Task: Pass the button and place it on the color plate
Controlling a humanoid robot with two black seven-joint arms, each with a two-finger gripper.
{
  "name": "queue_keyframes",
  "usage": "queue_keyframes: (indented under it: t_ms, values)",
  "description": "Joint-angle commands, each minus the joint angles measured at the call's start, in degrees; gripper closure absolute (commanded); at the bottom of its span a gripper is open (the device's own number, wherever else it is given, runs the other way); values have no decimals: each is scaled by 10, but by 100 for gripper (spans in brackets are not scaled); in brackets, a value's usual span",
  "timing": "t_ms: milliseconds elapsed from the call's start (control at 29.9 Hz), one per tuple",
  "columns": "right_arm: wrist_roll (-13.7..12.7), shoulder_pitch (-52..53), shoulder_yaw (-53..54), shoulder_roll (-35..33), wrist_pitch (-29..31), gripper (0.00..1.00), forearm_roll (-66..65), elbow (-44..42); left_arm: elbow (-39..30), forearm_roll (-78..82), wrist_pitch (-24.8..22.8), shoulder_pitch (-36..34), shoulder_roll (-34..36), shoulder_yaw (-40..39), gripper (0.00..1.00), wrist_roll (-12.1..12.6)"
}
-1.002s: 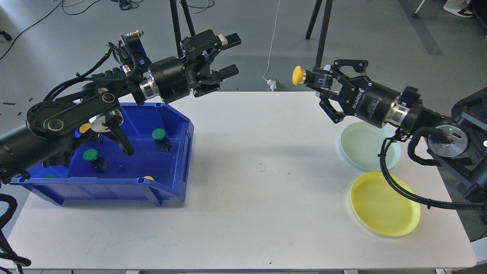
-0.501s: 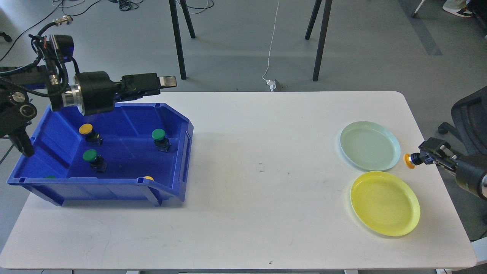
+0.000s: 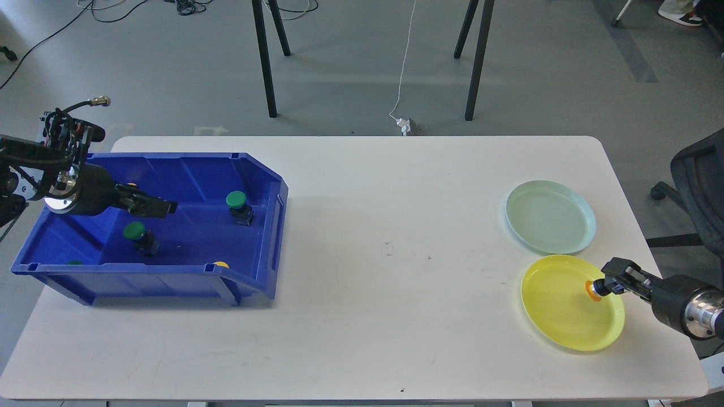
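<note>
Reaching in low from the right, right gripper grasps the yellow button over the yellow plate; left gripper — jaw state unreadable — inside the blue bin.

This is a robotics lab or test room rather than a home. A plain white worktop stands on a bare grey floor where loose cables trail, and a thin white cord runs down to a plug behind the worktop. Black tripod legs stand behind it. A blue plastic parts bin and a black office chair at the right edge fit a workspace.
</note>
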Motion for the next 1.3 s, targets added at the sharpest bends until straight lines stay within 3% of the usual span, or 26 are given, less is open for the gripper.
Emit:
queue_keyframes:
  t_ms: [0,334,501,668,802,936,1169,1270]
  values:
    - [1,2,4,-1,1,0,2,1,2,8,0,9,-12,29,3,0]
    - [6,2,14,-4,0,0,5,8,77,15,0,12,-49,42,3,0]
    - [17,2,82,-7,1,0,25,41,111,14,0,31,-65,42,3,0]
    - [73,2,194,-7,31,0,239,78,114,13,0,32,-69,42,3,0]
    - [87,1,296,-1,172,0,479,68,120,8,0,32,-73,41,4,0]
    - [87,1,326,2,227,0,591,54,146,7,0,32,-89,40,14,0]
    - [87,-5,328,3,228,0,591,53,162,7,5,32,-99,40,31,0]
    - [88,-10,328,3,228,0,591,52,162,9,24,32,-97,41,33,0]
